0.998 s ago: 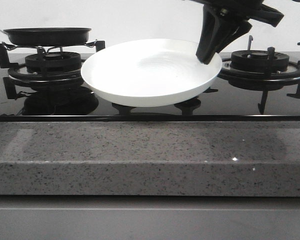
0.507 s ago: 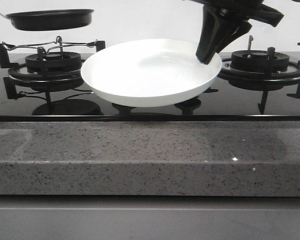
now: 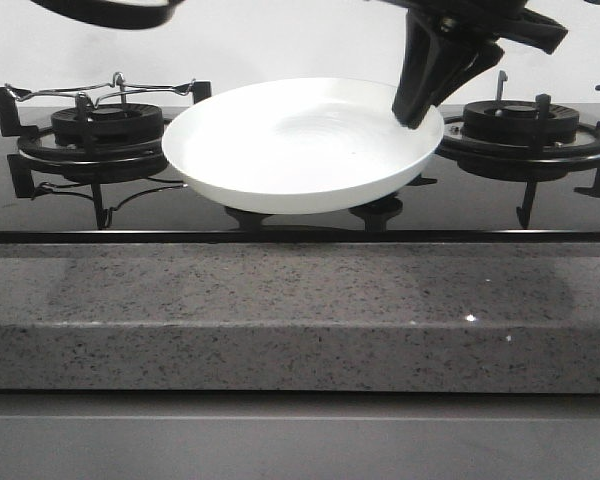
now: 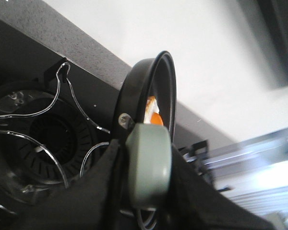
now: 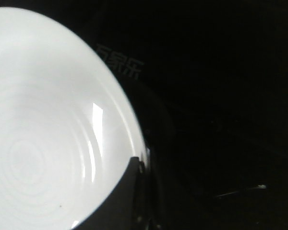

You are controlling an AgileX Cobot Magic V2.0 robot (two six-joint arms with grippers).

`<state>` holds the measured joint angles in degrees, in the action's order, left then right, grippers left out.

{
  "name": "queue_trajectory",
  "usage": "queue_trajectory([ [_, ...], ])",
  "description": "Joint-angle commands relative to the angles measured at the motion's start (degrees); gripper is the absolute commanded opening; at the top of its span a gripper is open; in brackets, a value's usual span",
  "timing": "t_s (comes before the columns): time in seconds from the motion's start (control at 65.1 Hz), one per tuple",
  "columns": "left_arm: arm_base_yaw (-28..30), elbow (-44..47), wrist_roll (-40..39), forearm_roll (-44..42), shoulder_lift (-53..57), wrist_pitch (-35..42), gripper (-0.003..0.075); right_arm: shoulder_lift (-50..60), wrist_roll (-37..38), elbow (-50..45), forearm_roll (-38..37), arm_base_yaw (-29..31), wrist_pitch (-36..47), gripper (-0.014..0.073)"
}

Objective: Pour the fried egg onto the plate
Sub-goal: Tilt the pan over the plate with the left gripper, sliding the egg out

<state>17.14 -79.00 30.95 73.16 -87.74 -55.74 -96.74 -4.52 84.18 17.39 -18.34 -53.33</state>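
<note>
- Grey speckled table (image 3: 280,320) fills lower frame, black glass hob (image 3: 180,205) behind
- right end effector (image 3: 412,112) clamped on the plate (image 3: 290,150) rim, centre frame, plate raised
- left end effector (image 4: 144,201) closed on pan handle (image 4: 148,165); frying pan (image 3: 110,10) upper left
- fried egg (image 4: 153,115) inside pan, mostly hidden

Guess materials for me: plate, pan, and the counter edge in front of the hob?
Plate: looks like glazed ceramic or melamine; glossy white with a sharp highlight and faint concentric rings.
Pan: dark, likely coated metal; thin black wall, a rivet at the handle joint, handle end pale grey-green, probably plastic.
Counter edge: speckled grey stone or composite, with a dull sheen.
</note>
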Motion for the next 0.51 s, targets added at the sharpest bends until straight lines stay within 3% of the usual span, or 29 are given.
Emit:
queue_trajectory([
  [0.0, -3.5, -2.0, 0.1, -0.7, 5.9, 2.9, -0.0019, 2.5, -0.5, 1.4, 0.4, 0.2, 2.3, -0.0069],
  [0.491, -31.7, -2.0, 0.1, -25.1, 15.4, 18.6, -0.0019, 2.5, -0.5, 1.4, 0.4, 0.2, 2.3, -0.0069],
])
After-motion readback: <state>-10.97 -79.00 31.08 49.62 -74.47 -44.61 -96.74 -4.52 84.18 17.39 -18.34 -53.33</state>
